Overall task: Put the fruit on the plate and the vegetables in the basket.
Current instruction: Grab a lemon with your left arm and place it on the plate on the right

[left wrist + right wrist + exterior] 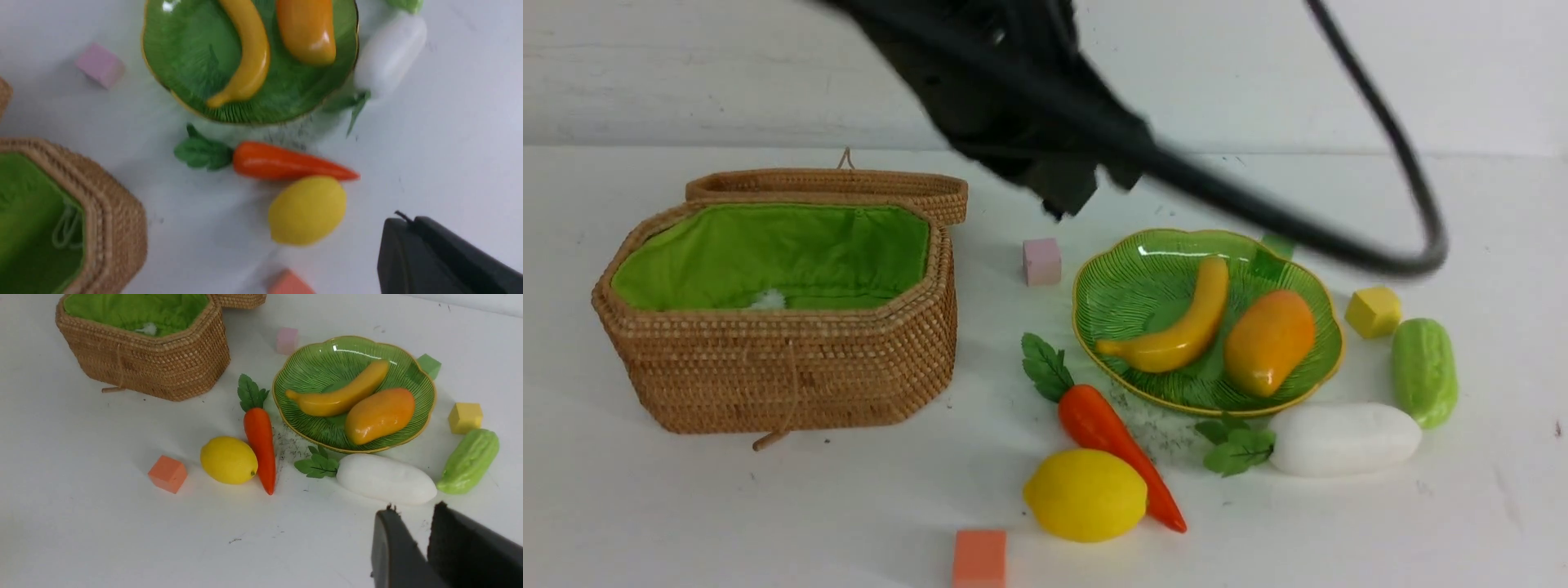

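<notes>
The banana (pixel 1176 327) and mango (pixel 1270 343) lie on the green plate (pixel 1127 282). The lemon (pixel 1086 494) lies on the table touching the carrot (pixel 1111 437), in front of the plate. The radish (pixel 1343 439) and cucumber (pixel 1423 371) lie right of the plate. The wicker basket (pixel 784 367) stands open at left, holding no vegetables. My left gripper (pixel 408 220) is shut and empty, raised high above the table; its blurred arm (pixel 1013 98) crosses the top of the front view. My right gripper (pixel 414 508) is empty, jaws slightly apart, held high above the table.
Foam cubes lie around: pink (pixel 1042 261) between basket and plate, green (pixel 1276 245) behind the plate, yellow (pixel 1373 311) beside the cucumber, orange (pixel 979 559) at the front edge. The basket lid (pixel 833 184) lies back behind it. A black cable (pixel 1413 204) loops over the plate.
</notes>
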`<state>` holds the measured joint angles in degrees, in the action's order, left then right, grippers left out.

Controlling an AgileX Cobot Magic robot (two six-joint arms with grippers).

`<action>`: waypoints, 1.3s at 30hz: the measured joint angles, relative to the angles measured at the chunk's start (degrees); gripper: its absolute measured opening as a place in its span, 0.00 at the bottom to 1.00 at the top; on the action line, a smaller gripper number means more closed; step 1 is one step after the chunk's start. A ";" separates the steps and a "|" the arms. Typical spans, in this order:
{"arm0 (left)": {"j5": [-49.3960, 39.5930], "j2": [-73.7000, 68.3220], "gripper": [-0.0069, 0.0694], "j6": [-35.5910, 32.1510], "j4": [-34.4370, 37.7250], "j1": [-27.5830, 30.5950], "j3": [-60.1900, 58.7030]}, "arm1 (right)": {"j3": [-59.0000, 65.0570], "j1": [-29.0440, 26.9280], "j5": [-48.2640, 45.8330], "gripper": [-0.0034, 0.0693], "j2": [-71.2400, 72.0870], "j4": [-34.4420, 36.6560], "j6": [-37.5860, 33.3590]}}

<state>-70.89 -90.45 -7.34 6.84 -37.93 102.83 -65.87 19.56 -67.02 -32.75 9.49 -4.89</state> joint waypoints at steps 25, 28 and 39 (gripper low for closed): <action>33.80 -11.23 0.96 -42.79 7.92 -0.05 -31.90 | 0.00 0.00 -2.52 0.25 0.00 1.54 -1.16; 35.94 -12.85 0.96 -44.55 8.12 -0.05 -31.90 | 0.00 0.00 -2.94 0.25 0.00 1.54 -1.16; 38.75 -18.82 0.93 -50.05 8.95 -0.10 -31.90 | 0.00 0.00 -2.98 0.25 0.00 1.54 -1.16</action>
<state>-32.14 -109.27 -57.39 15.79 -38.03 70.93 -65.87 19.56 -70.00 -32.75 11.03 -6.05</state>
